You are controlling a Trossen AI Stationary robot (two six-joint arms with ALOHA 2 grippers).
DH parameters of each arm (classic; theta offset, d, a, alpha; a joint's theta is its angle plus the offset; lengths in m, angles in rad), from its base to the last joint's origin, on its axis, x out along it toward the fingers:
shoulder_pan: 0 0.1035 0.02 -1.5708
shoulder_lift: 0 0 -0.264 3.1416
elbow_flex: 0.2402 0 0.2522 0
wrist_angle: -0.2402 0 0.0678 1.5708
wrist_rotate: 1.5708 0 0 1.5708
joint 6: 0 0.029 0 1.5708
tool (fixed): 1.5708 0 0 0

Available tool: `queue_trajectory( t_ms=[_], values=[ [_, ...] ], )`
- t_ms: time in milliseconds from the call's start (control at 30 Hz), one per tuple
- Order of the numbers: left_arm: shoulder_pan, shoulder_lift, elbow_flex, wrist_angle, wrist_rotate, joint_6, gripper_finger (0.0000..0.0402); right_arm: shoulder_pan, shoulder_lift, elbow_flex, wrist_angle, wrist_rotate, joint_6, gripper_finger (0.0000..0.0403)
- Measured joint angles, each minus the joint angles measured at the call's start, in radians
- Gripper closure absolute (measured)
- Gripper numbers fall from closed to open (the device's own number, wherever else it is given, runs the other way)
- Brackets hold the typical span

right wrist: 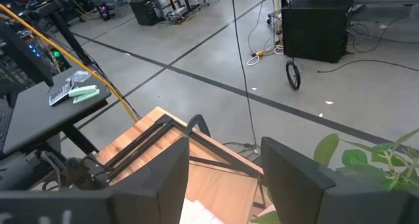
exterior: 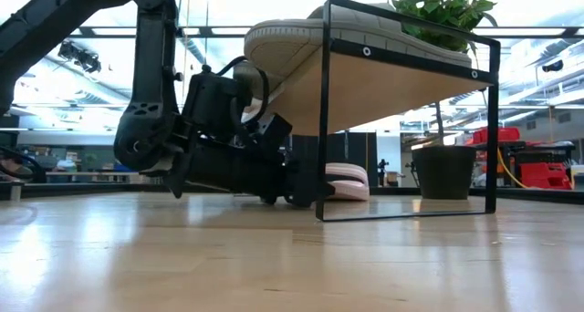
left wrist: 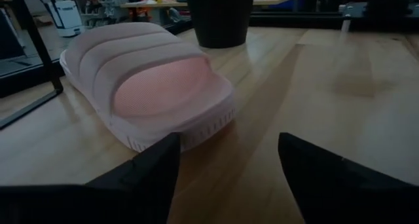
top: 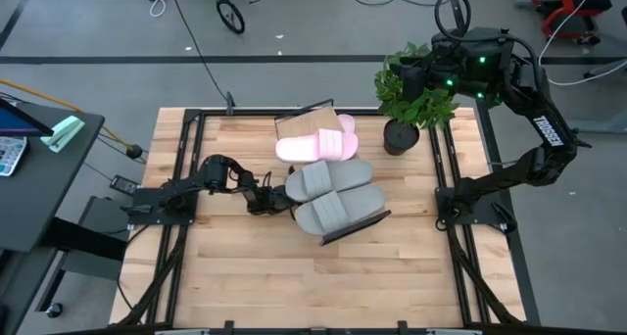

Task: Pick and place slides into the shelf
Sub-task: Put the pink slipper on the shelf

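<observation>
The left gripper [left wrist: 226,178] is sitting nearest the lens in its own wrist view, its two dark fingers [left wrist: 154,175] standing spread apart with bare wood between them and nothing pinched. Just ahead of those fingers a pale pink slide [left wrist: 147,83] is lying on the plank tabletop [left wrist: 314,86], its ribbed strap arching over the pink footbed, and a dark plant pot [left wrist: 219,14] is standing behind it. From above, the left gripper [top: 279,199] is reaching low across the table toward the near end of the shelf [top: 315,119], the light-wood board with a thin black frame that is sitting tilted in the middle of the table. Two grey slides [top: 333,193] are lying side by side on the board, and the pink slides [top: 318,144] are showing beside them toward the far edge; whether both pink ones are resting on the board cannot be told from above. At table height, the shelf's black frame [exterior: 411,57] is holding the board raised at a slant, a grey sole [exterior: 292,43] is overhanging its upper end, and a pink slide [exterior: 347,180] is lying on the table beneath it. The right gripper [right wrist: 226,178] is hanging high over the far right corner, near the potted plant [top: 411,90], its fingers parted and holding nothing.
</observation>
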Motion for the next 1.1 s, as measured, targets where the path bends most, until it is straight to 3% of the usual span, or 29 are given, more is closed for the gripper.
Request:
queue_trajectory(
  t_ms=[233,1100],
  values=[
    [-0.006,0.001,0.0,-0.001,-0.054,0.01,0.0162,0.0,0.0,0.0,0.0,0.0,0.003,0.0209],
    [0.006,0.008,-0.005,0.134,-0.057,0.059,0.0209,0.0,0.0,0.0,-0.003,0.0,0.008,0.0209]
  ],
)
